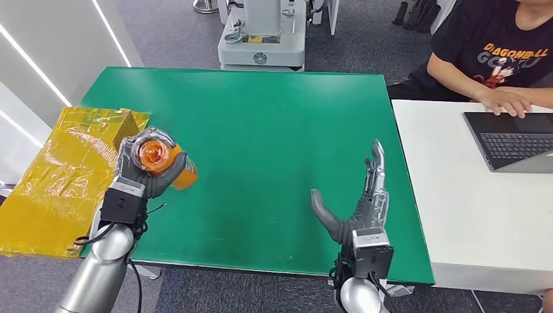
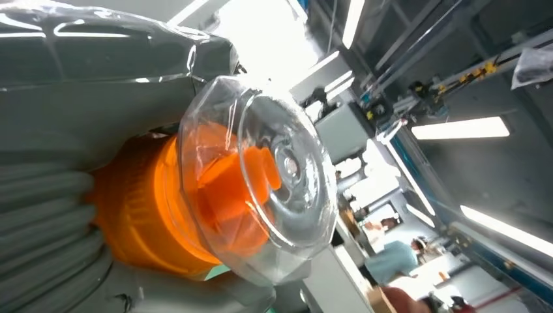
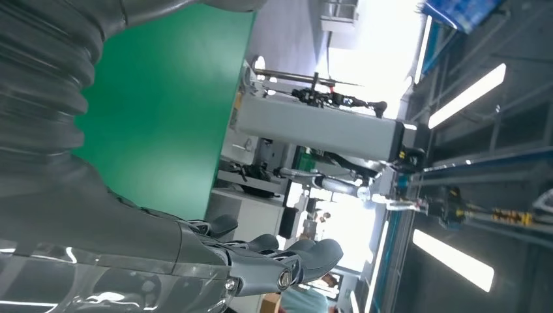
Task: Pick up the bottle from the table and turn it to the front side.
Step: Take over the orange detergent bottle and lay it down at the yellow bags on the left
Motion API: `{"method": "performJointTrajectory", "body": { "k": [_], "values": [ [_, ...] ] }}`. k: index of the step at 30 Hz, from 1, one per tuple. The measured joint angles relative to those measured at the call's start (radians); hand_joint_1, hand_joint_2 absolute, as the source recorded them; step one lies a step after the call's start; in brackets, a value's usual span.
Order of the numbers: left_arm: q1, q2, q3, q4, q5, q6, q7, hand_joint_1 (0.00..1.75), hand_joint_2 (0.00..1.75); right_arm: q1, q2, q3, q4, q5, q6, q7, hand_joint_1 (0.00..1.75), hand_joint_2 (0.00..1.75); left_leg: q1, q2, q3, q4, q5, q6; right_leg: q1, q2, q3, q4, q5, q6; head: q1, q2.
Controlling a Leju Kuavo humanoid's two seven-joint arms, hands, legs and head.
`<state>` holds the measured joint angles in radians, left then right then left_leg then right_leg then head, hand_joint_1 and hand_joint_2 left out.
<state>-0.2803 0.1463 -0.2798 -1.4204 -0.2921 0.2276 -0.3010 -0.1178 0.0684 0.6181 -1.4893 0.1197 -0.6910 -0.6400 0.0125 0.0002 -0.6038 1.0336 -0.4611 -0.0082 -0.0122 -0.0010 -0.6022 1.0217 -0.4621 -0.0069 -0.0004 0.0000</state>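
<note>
Gripping the bottle [image 1: 160, 160], left hand [image 1: 145, 175] wraps it; right hand [image 1: 360, 207] spread, empty.

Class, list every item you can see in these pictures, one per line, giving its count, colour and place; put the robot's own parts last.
bottle: one, orange with clear cap, held in the left hand above the table's left side
table: one, green, centre
yellow-taped box: one, yellow, left of the table
white desk: one, white, right of the table
laptop: one, dark, on the white desk
person: one, black shirt, at the white desk
grey machine: one, beyond the table
left hand: one, grey, grips the bottle
right hand: one, grey, fingers spread over the table's near right part
</note>
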Motion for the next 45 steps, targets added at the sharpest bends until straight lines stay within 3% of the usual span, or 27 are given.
{"method": "performJointTrajectory", "body": {
  "k": [4, 13, 16, 24, 27, 35, 41, 45],
  "values": [
    [-0.030, 0.100, 0.005, -0.011, -0.065, -0.019, 0.026, 1.75, 1.75, 0.071, 0.012, -0.034, -0.063, 0.019, -0.007, -0.052, 0.00, 1.75, 0.000, 0.000, 0.000, 0.000, 0.000, 0.000, 0.000, 0.000, 0.000, 0.000, 0.000, 0.000, 0.000, 0.000],
    [-0.179, 0.311, 0.001, 0.035, -0.218, -0.090, 0.102, 1.75, 1.75, 0.172, 0.029, -0.072, -0.163, 0.045, -0.008, -0.056, 0.00, 1.75, 0.000, 0.001, 0.000, 0.000, 0.000, -0.001, 0.000, 0.002, -0.001, 0.001, 0.000, -0.001, 0.000, 0.000],
    [-0.219, 0.361, -0.001, 0.059, -0.228, -0.102, 0.109, 1.75, 1.75, 0.183, 0.030, -0.074, -0.177, 0.042, -0.008, -0.056, 0.00, 1.75, 0.000, 0.001, 0.000, 0.000, 0.000, -0.001, 0.000, 0.002, -0.001, 0.001, 0.000, -0.001, 0.000, 0.000],
    [-0.249, 0.405, -0.009, 0.091, -0.240, -0.107, 0.119, 1.75, 1.75, 0.190, 0.033, -0.076, -0.190, 0.038, -0.008, -0.054, 0.00, 1.75, 0.000, 0.002, 0.000, 0.000, 0.000, -0.001, 0.000, 0.002, -0.001, 0.000, 0.000, -0.001, 0.000, 0.000],
    [-0.289, 0.429, -0.033, 0.119, -0.271, -0.150, 0.139, 1.75, 1.75, 0.189, 0.033, -0.077, -0.193, 0.019, -0.008, -0.054, 0.00, 1.75, 0.000, 0.001, 0.000, 0.000, 0.000, -0.001, 0.000, 0.002, -0.001, 0.000, 0.000, -0.001, 0.000, 0.000],
    [-0.459, 0.480, -0.207, 0.341, -0.427, -0.265, 0.060, 1.75, 1.75, 0.180, 0.027, -0.054, -0.238, -0.029, -0.008, -0.058, 0.00, 1.75, 0.000, 0.002, 0.000, 0.000, 0.001, -0.002, 0.000, 0.003, -0.001, 0.001, 0.000, -0.001, 0.000, 0.000],
    [-0.491, 0.474, -0.335, 0.582, -0.531, -0.193, -0.015, 1.75, 1.75, 0.153, 0.019, -0.021, -0.266, -0.037, -0.007, -0.061, 0.00, 1.75, 0.000, 0.005, 0.000, 0.000, 0.001, -0.002, 0.000, 0.006, -0.002, 0.001, 0.000, -0.001, 0.000, 0.000],
    [-0.517, 0.468, -0.416, 0.718, -0.611, -0.255, -0.090, 1.75, 1.75, 0.136, 0.015, -0.013, -0.271, -0.049, -0.007, -0.062, 0.00, 1.75, 0.000, 0.004, 0.000, 0.000, 0.001, -0.003, 0.000, 0.005, -0.002, 0.001, 0.000, -0.001, 0.000, 0.000]
  ]
}}
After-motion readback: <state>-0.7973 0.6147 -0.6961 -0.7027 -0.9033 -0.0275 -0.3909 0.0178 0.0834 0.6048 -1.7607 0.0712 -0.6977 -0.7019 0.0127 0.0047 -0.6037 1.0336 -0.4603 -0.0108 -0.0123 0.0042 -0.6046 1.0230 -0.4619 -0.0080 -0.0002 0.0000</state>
